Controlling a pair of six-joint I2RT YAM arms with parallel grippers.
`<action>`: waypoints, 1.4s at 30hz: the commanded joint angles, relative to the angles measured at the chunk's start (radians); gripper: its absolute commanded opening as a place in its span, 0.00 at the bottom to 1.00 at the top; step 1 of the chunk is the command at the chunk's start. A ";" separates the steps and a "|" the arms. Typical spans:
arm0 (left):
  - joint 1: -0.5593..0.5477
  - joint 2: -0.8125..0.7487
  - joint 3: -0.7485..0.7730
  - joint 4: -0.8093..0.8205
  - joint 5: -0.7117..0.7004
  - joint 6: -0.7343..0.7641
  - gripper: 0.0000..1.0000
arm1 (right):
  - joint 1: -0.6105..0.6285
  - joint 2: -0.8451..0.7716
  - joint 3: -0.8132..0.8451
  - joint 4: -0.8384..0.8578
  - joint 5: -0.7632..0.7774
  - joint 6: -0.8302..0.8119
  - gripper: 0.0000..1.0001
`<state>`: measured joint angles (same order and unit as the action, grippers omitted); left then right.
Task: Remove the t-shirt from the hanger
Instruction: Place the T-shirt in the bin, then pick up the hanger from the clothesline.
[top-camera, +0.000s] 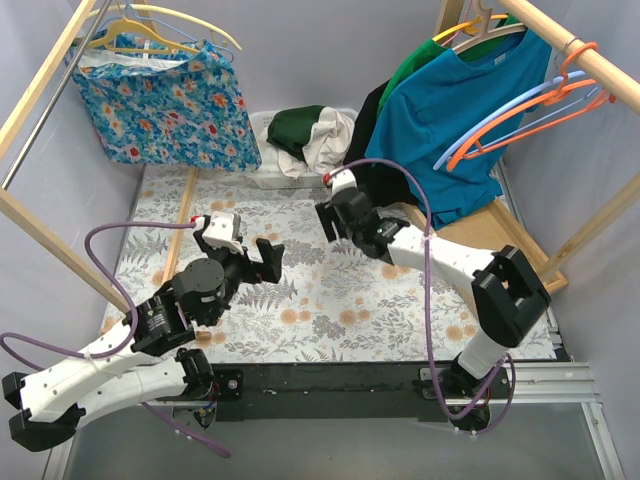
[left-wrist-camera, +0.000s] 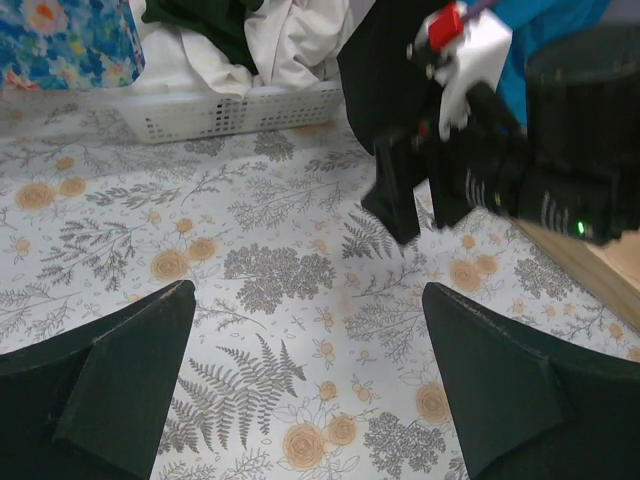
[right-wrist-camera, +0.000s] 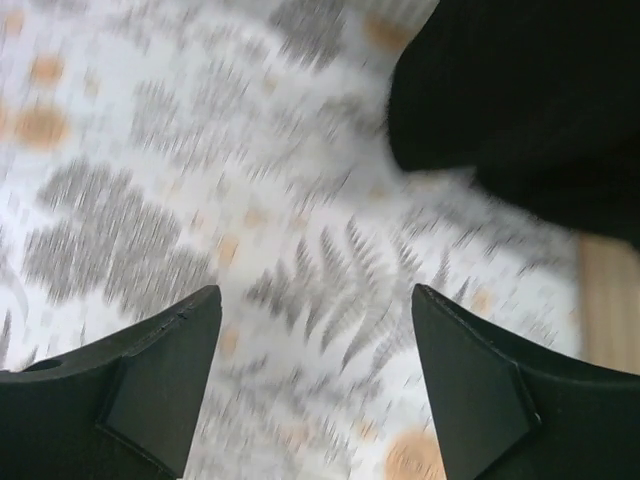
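Note:
A teal t-shirt (top-camera: 470, 110) hangs on a pale plastic hanger (top-camera: 487, 33) from the right rail, with a green shirt (top-camera: 415, 65) behind it and a black garment (top-camera: 385, 180) drooping below. My right gripper (top-camera: 328, 222) stands open just left of the black garment (right-wrist-camera: 520, 100), low over the flowered table cover. In its wrist view the right gripper (right-wrist-camera: 316, 295) holds nothing. My left gripper (top-camera: 272, 256) is open and empty mid-table. From the left wrist view, the left gripper (left-wrist-camera: 308, 300) faces the right gripper (left-wrist-camera: 400, 200) and the teal t-shirt (left-wrist-camera: 540, 20).
A white basket (top-camera: 268, 178) of green and white clothes sits at the back. A blue floral garment (top-camera: 165, 105) hangs on yellow hangers from the left rail. Bare blue and orange hangers (top-camera: 530, 115) dangle on the right rail. A wooden rack base (top-camera: 510, 235) lies at the right.

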<state>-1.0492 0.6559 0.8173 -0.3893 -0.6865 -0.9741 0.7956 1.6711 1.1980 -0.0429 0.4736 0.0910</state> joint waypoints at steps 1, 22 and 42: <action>-0.002 0.045 0.065 -0.017 0.008 0.066 0.98 | 0.102 -0.138 -0.176 0.006 -0.029 0.105 0.84; -0.002 0.284 0.052 0.281 -0.031 0.067 0.98 | 0.145 -0.478 -0.528 0.044 -0.067 0.220 0.98; 0.120 0.565 0.336 0.547 0.442 0.158 0.98 | 0.145 -0.651 -0.699 0.095 -0.139 0.290 0.88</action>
<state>-0.9524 1.1931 1.0992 0.0624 -0.3752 -0.8448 0.9363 1.0710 0.5259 -0.0086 0.3557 0.3614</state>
